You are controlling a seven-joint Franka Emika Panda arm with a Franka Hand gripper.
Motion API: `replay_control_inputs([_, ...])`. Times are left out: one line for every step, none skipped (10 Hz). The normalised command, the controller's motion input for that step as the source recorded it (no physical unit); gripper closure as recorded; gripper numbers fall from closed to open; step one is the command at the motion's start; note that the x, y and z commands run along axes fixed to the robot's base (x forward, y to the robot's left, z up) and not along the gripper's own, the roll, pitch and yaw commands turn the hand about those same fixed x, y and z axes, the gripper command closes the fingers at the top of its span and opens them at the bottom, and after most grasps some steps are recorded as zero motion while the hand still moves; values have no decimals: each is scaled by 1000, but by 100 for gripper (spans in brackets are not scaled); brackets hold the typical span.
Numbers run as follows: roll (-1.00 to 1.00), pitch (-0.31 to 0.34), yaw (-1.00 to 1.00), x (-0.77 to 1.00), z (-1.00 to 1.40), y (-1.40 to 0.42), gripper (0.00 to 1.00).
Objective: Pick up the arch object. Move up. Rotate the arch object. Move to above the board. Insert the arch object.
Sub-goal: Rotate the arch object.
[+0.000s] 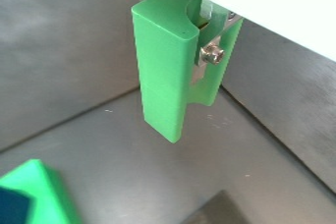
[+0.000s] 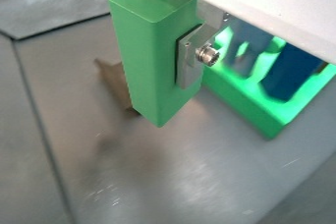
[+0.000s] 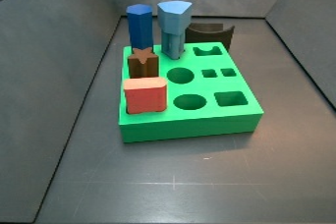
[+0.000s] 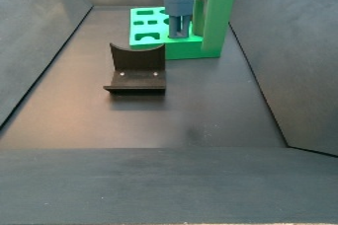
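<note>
The arch object (image 4: 134, 69) is a long green block with a scoop along one side. It is held in my gripper above the grey floor, and in a side view a dark scooped block sits behind the board's far right corner (image 3: 210, 33). The board (image 3: 234, 118) is a thick green slab with shaped holes. My gripper hangs high beside the board, holding the arch. In both wrist views it shows as silver metal fingers holding a long green block. The gap between the jaws is hidden.
Two tall blue prisms (image 3: 157, 31), a brown star-topped block (image 3: 143, 64) and a red cube (image 3: 145, 96) stand in the board. Grey sloping walls close in the floor on both sides (image 4: 40, 51). The board's edge shows in both wrist views (image 2: 269, 95) (image 1: 33, 189).
</note>
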Motion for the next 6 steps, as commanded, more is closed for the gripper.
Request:
replay_control_inputs([97,41,23,-212,782,-958,100])
replay_control_inputs([97,33,23,-136,538,-669,100])
replay_control_inputs([93,30,23,-84,350,-455,100])
replay_control_inputs([49,21,-237,0,0,0,100])
replay_control_inputs([4,15,-224,42,-86,140,100])
replay_control_inputs([-23,0,-591,12,0,-54,100])
